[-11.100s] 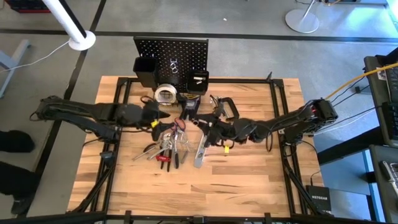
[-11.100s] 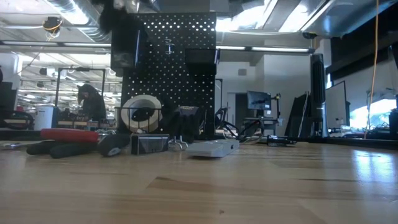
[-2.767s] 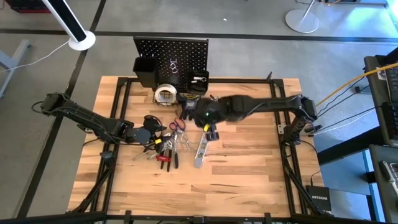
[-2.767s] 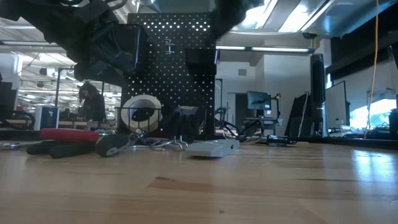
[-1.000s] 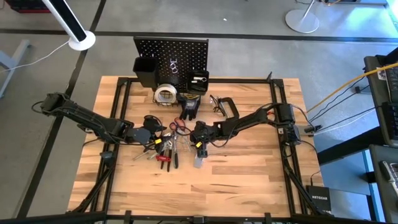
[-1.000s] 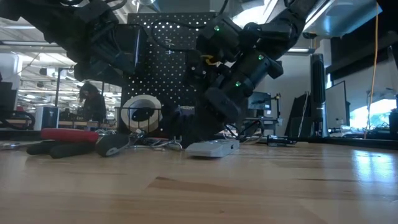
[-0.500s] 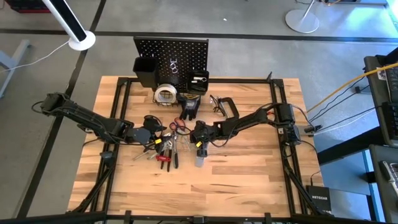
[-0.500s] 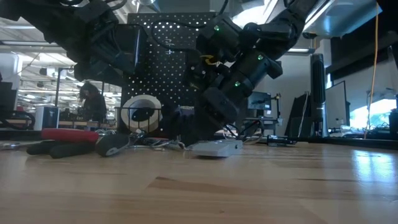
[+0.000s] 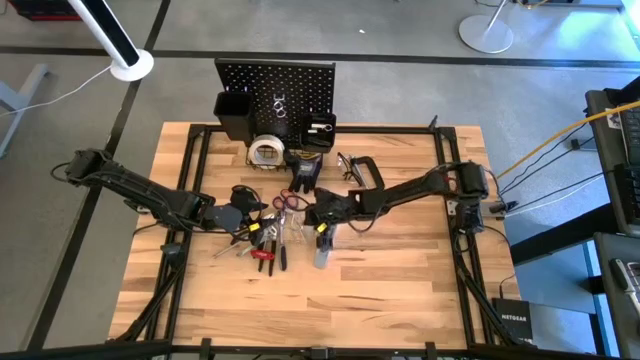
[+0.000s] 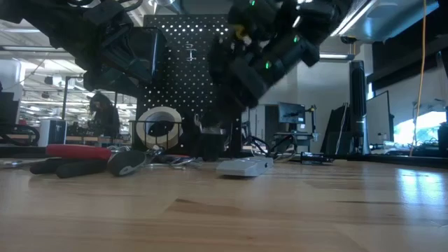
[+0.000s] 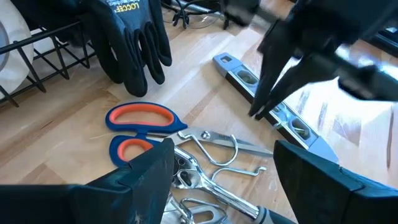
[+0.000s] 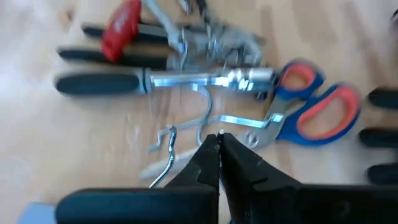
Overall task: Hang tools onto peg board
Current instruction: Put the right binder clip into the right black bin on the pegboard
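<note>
Clutter fills the middle of the wooden table (image 9: 400, 290) in the high view: scissors (image 9: 287, 203), red-handled pliers (image 9: 262, 256) and other loose tools lie in a heap, with the silver level bar (image 9: 322, 247) just to their right and the black C-clamp (image 9: 365, 172) behind. The peg board (image 9: 275, 92) stands at the far edge, the pale tape roll (image 9: 265, 153) in the wire basket at its foot. The right gripper (image 9: 318, 222) sits over the bar's far end; half a second ago it was lower, over much the same spot. In the low view the right arm's bulk blocks much of the peg board, and the level bar (image 10: 243, 166) lies flat on the wood beneath it. In the left wrist view the left gripper (image 11: 221, 171) stands wide apart above the scissors (image 11: 143, 127), black gloves (image 11: 134, 37) beyond. The right wrist view shows the right gripper (image 12: 219, 140) pinched together, seemingly on a thin metal hook, though blur makes this uncertain.
</note>
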